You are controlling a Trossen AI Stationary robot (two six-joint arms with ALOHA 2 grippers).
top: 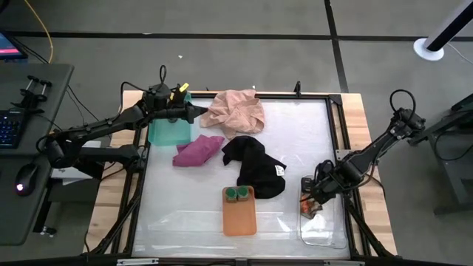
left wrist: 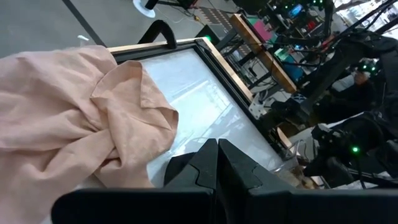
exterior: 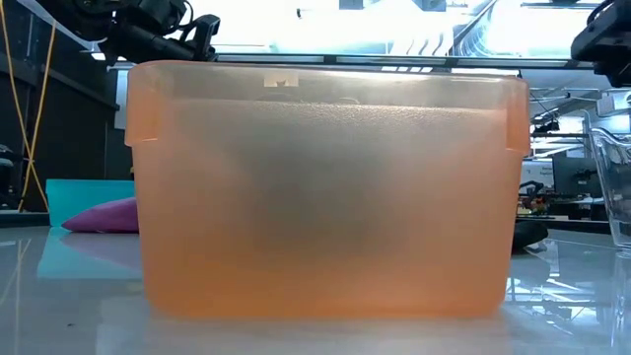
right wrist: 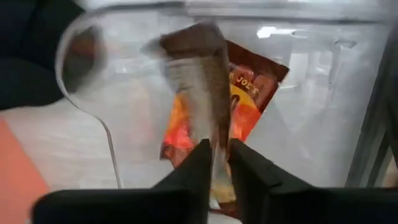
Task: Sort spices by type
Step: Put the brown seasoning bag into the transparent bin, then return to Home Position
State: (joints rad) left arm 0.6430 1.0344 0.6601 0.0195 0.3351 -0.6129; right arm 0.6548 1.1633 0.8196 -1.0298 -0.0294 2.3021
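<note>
While the left gripper [left wrist: 216, 163] sits closed and empty by the pink cloth [left wrist: 81, 112], the right gripper [right wrist: 216, 163] pinches a packet [right wrist: 198, 93] over the clear tray [top: 325, 233].

1. The white table top [top: 295, 140] lay bare across its right-hand middle, between the pink cloth [top: 235, 111] and the clear tray [top: 323, 225], leaving open passage there.
2. The black cloth [top: 255, 166] and the magenta cloth [top: 198, 151] sprawled over the centre, blocking a low path from left to right.
3. The orange tray [top: 239, 212], with two green-lidded jars [top: 237, 194] at its far end, stood just beside the black cloth; a bare strip lay between it and the clear tray.
4. The right gripper [top: 312, 198], pinching a packet [right wrist: 199, 93], filled the clear tray's far end.
5. The left gripper [top: 194, 112] hung between the green tray [top: 168, 133] and the pink cloth, crowding that far-left corner.
</note>
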